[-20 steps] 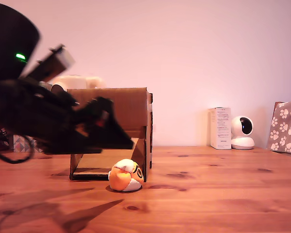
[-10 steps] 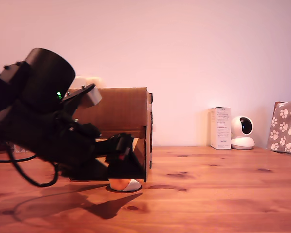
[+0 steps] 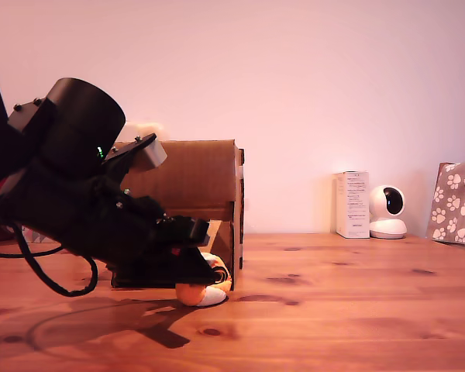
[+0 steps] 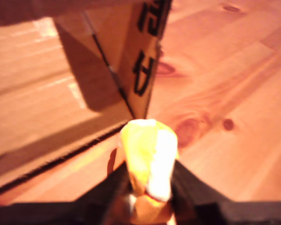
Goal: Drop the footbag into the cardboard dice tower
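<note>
Footbag (image 4: 147, 161): seen on the wooden bench (image 3: 356, 310), just in front of the open front of the cardboard dice tower (image 3: 194, 186), near the tower's corner on the exterior view's right; only its lower orange and white part and its right side are visible in the exterior view (image 3: 201, 294).
Gripper (image 4: 149, 187): lowered over the footbag; in the wrist view the two dark fingers (image 4: 110, 190) are pressed against both sides of the ball, closed around it.
Arm (image 3: 77, 201): a bulky black body with a small green light, filling the exterior view's left and covering much of the tower's front opening.
Cable (image 3: 50, 283): looped down to the bench below the arm.
Dice tower interior: an upright cardboard side wall with black printed letters (image 4: 147, 56) is seen directly behind the footbag in the wrist view.
Surroundings: a white carton (image 3: 352, 204) and a small white camera (image 3: 387, 211) are set against the wall, well apart from the tower; a paw-print patterned box (image 3: 457, 201) is at the exterior view's right edge.
</note>
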Tool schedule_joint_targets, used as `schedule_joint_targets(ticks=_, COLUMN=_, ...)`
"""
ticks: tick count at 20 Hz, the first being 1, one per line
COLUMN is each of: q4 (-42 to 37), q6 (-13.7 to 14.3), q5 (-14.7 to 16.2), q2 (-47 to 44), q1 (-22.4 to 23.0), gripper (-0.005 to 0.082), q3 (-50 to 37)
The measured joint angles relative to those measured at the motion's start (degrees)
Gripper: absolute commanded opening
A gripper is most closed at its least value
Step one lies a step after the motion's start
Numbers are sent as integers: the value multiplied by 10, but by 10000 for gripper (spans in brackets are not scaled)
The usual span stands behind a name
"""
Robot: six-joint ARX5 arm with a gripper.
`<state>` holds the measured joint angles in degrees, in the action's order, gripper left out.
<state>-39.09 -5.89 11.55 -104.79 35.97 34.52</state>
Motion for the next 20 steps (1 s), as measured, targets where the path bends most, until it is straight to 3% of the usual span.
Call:
schedule_joint_targets(ticks=9, q4=255, q6=0, q5=32, q2=243, q1=8, gripper=72, q3=-2)
schedule_joint_targets(ticks=15, q4=353, q6=0, q5=33, q2=398, q1=8, gripper=72, q3=-2)
schedule_joint_targets(ticks=17, q4=362, q6=0, q5=18, q2=444, q1=8, gripper=72, q3=-2)
schedule_joint_targets(ticks=20, q4=346, q6=4, q5=-29, q2=485, q1=8, gripper=72, q3=-2)
